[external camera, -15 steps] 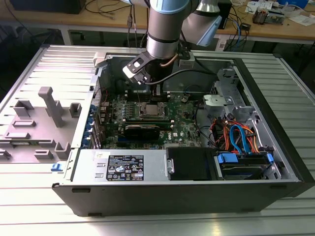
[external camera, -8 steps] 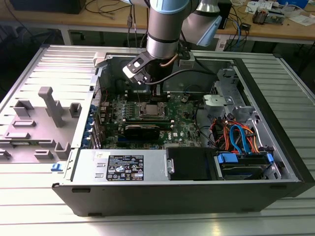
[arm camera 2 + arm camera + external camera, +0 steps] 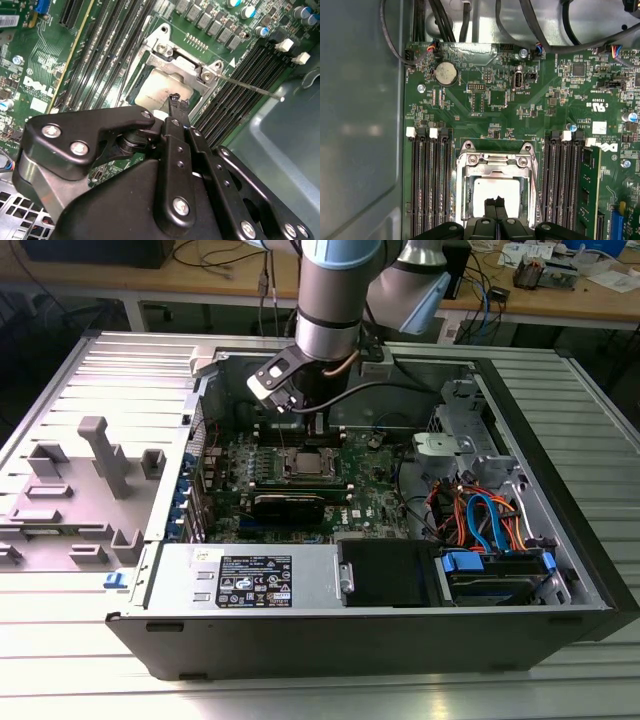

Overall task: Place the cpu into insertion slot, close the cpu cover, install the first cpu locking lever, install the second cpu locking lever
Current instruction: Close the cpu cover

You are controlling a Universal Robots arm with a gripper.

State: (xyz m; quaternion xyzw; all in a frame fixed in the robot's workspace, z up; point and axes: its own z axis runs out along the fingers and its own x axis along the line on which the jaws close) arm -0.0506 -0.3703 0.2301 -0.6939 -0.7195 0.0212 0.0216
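Nearest me, on the ribbed metal counter (image 3: 300,690), lies the opened black computer case (image 3: 560,490). Its grey power supply box (image 3: 250,575) is at the front edge. Deeper in, on the green board, the square insertion slot (image 3: 307,466) already has the small silver-grey cpu (image 3: 495,186) lying flat in it. The thin silver windowed cpu cover (image 3: 495,161) looks to be folded down around the chip.

A thin steel locking lever (image 3: 250,87) sticks out sideways past the long black memory slots (image 3: 430,185), apparently unlatched.

The black pincer (image 3: 495,201) hangs over the chip with its tips drawn together, gripping nothing, at or just above the metal top.

I reckon this is seating work around the cover. Any pressure should be straight down and gentle, kept square on the chip, with no sideways drag.
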